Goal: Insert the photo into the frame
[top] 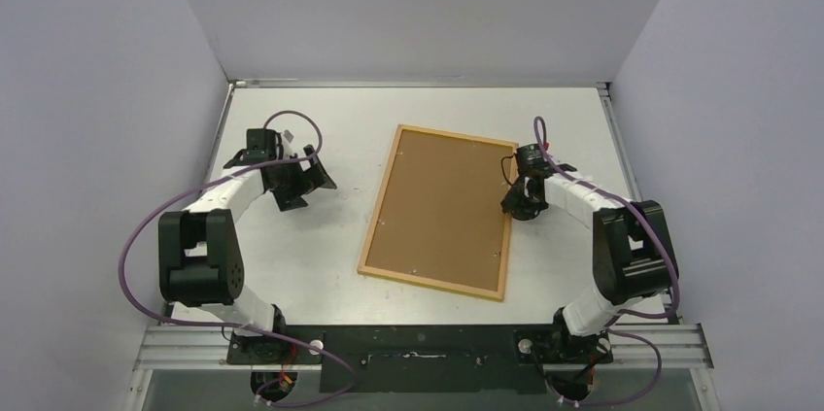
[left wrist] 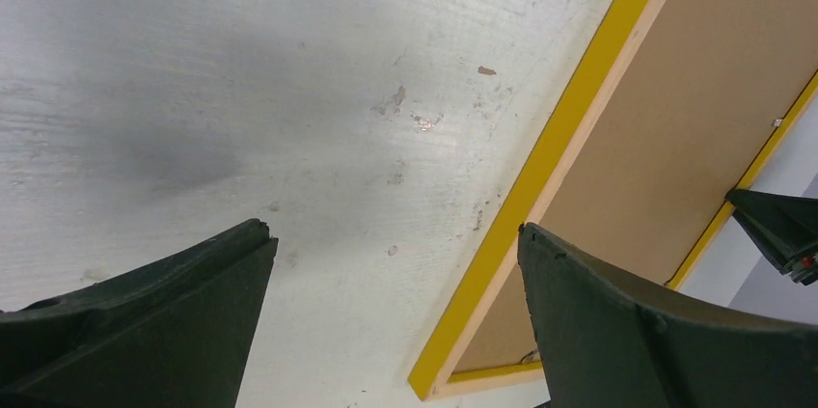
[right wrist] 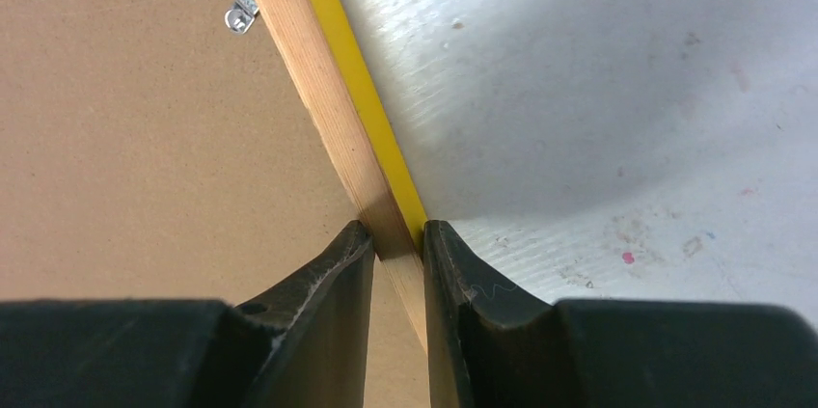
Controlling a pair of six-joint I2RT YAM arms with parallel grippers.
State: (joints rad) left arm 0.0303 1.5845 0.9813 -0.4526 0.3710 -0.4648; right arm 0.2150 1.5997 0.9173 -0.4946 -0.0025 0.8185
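Observation:
The frame (top: 381, 199) lies back-up in the middle of the table, its light-wood rim around a brown backing board (top: 442, 207). My right gripper (top: 515, 202) is at its right long side. In the right wrist view that gripper (right wrist: 397, 230) is shut on the frame's rail (right wrist: 323, 99), one finger on the board side and one on the yellow outer side. My left gripper (top: 311, 178) stands open to the left of the frame, apart from it. In the left wrist view the left gripper (left wrist: 394, 227) holds nothing, and the frame's yellow edge (left wrist: 555, 143) runs past its right finger. The photo is out of view.
A small metal clip (right wrist: 239, 13) sits on the backing board by the rail. Grey walls close in the table at the left, back and right. A metal rail (top: 418, 348) carrying both arm bases runs along the near edge.

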